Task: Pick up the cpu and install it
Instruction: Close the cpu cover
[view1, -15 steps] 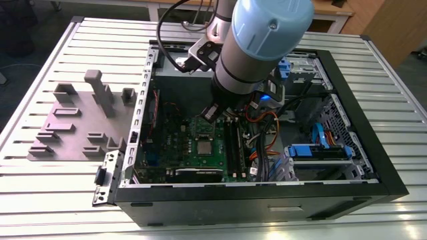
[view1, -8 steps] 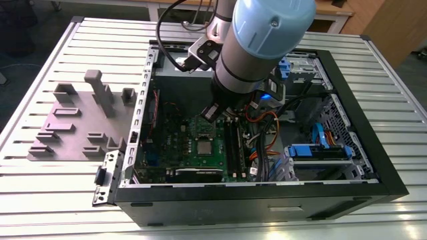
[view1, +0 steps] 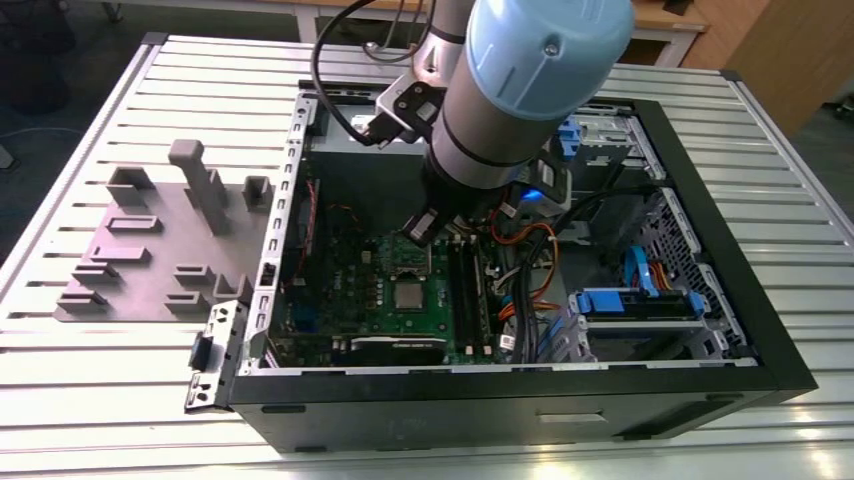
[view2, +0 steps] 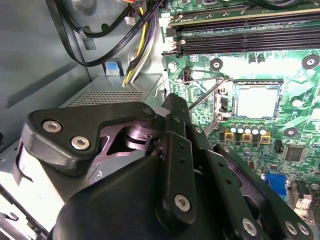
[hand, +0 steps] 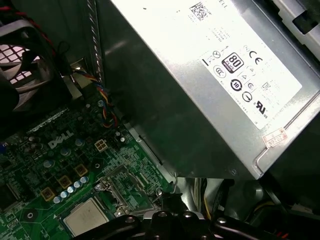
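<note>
**Item: cpu** (view1: 407, 293). Small flat square chip with a silvery top. It lies flat in the socket near the middle of the green board (view1: 380, 325). In both wrist views (view2: 256, 100) (hand: 86, 217) its bright top lies bare. The metal hold-down frame (hand: 131, 189) is swung up on the board just beside it, and a thin wire lever (view2: 202, 95) stands raised next to the socket.

**Item: gripper** (view1: 430, 228). Black linkage body on the arm (view1: 521, 80), which has a pale blue cap. It hangs over the green board, above and to one side of the socket, apart from the cpu. In the second wrist view (view2: 176, 107) its tip points at the board beside the lever. It is clenched shut on nothing. The chip is not in its grasp.

**Item: green board.** It lies flat on the floor of the open black computer case (view1: 747, 330).
- The long dark memory slots (view2: 240, 30) run along the board beside the socket.
- A row of small yellow-capped parts (view2: 246, 135) sits on the board next to the socket.

**Item: power supply box** (hand: 200, 75). Grey metal with a white label, standing just off the board's edge inside the case.

**Item: cables.** Orange and blue leads (view1: 514, 300) run off the board on the exterior view's right, towards the blue drive brackets (view1: 638, 300).

**Item: grey fixture** (view1: 160, 250). Blocky plastic, well apart from the board, outside the case on the slatted table (view1: 134, 400).
</note>
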